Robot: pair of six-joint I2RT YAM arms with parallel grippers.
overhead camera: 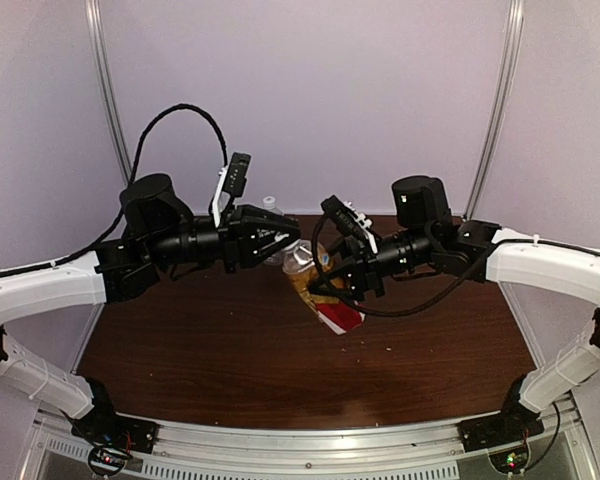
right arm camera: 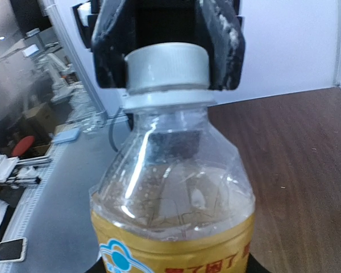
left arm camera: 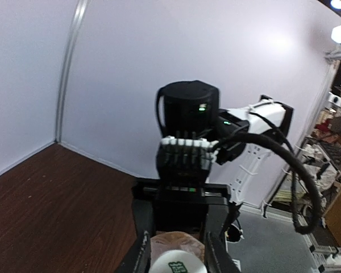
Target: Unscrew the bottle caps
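Right wrist shows us left fingers (right arm camera: 221,45) clamped on the white cap (right arm camera: 166,68); right fingers (overhead camera: 335,282) grip the bottle (right arm camera: 170,187) aloft over the worktop (right arm camera: 295,159). Thin, light, crushable plastic: we would hold its body gently.

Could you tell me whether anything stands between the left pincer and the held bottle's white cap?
Nothing visible does. The left pincer is shut on the small round white plastic screw cap, one finger touching each side, atop the yellow-labelled clear plastic bottle gripped by the right pincer.
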